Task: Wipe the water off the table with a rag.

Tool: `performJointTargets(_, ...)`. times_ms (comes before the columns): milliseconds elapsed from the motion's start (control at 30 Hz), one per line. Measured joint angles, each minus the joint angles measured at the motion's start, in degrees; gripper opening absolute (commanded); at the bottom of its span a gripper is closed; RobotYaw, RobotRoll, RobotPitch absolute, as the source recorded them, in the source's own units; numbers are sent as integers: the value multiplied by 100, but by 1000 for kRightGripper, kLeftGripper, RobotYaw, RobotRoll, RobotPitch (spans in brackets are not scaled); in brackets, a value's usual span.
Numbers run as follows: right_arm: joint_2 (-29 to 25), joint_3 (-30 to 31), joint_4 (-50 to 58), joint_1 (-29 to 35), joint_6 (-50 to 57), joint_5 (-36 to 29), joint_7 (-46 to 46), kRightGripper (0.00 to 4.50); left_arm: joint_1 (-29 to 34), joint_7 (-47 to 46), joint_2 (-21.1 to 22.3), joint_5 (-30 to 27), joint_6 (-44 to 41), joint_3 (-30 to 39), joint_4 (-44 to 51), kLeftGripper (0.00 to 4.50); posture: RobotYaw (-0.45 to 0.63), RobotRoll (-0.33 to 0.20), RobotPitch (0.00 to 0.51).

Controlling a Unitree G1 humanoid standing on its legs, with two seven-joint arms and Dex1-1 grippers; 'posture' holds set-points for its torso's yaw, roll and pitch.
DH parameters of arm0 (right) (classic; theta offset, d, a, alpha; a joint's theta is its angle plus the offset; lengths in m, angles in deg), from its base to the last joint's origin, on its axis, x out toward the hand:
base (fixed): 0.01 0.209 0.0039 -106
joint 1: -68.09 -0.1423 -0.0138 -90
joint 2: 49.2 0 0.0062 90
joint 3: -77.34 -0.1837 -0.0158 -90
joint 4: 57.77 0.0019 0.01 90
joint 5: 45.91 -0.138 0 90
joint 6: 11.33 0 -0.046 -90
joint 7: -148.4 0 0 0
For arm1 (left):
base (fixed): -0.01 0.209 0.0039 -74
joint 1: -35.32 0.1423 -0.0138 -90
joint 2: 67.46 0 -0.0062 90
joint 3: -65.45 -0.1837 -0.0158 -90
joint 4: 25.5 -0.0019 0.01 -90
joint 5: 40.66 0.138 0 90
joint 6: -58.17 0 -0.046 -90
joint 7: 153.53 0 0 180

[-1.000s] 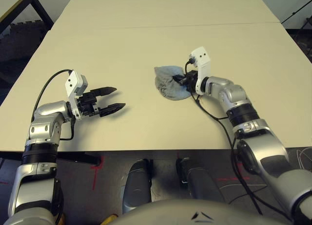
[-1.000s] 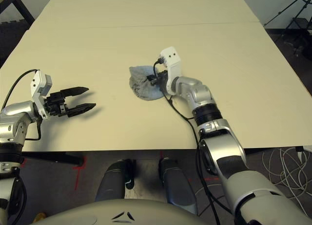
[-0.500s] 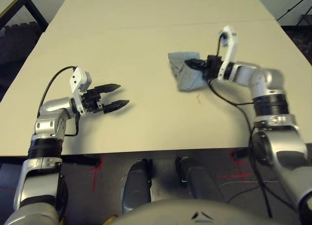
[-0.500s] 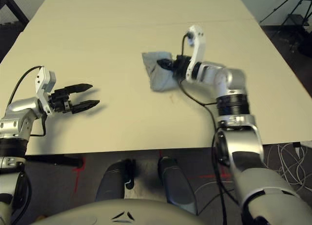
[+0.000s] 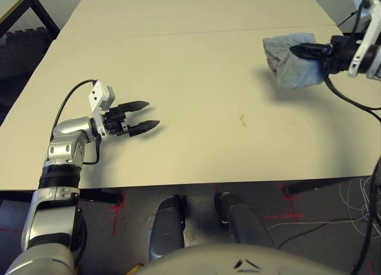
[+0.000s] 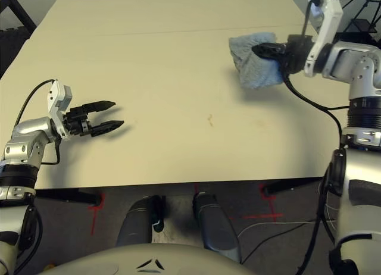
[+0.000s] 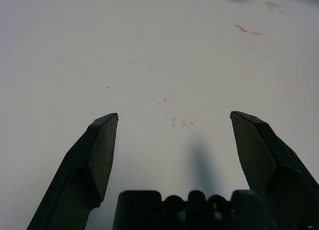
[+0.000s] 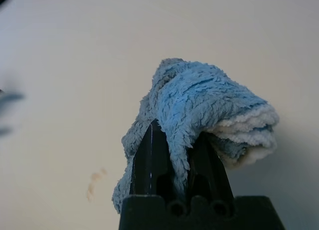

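Two grippers: I have both in sight, one idle near me on my left, one carrying far out on my right.
Left gripper [image 5: 144,114]: nearest to me, low over the counter [image 5: 196,66], jaws spread and empty; it has hardly shifted over the last second.
Faint specks: my left wrist view shows a few pale amber flecks [image 7: 182,122] on the counter just ahead of those spread jaws, very small and thin.
Water [image 5: 242,119]: one small amber streak lies mid-counter, between the two grippers, with nothing touching it.
What changed: a second ago the rag sat bunched on the counter under my right gripper, left of that streak; now it has swung far to the right and up.
Meaning: I judge the wiping stroke is broken off, and the streak is left behind on the surface, so the job is not done.
Right gripper [image 6: 259,49]: farthest out, jaws pressed together, pinching the rag.
Rag [image 5: 290,62]: it hangs bunched from those jaws, lifted clear of the counter with its shadow beneath, well apart from the streak.
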Motion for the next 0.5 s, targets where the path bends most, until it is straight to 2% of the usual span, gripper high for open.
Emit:
performJointTargets(267,-79,202,-983,401,-916,592,263,107,-53,21,3,8,29,-2,-87,4500,-199,0,131)
performJointTargets(500,225,206,-1819,416,-1640,954,233,107,-176,77,65,39,32,1,-183,4500,-193,0,133)
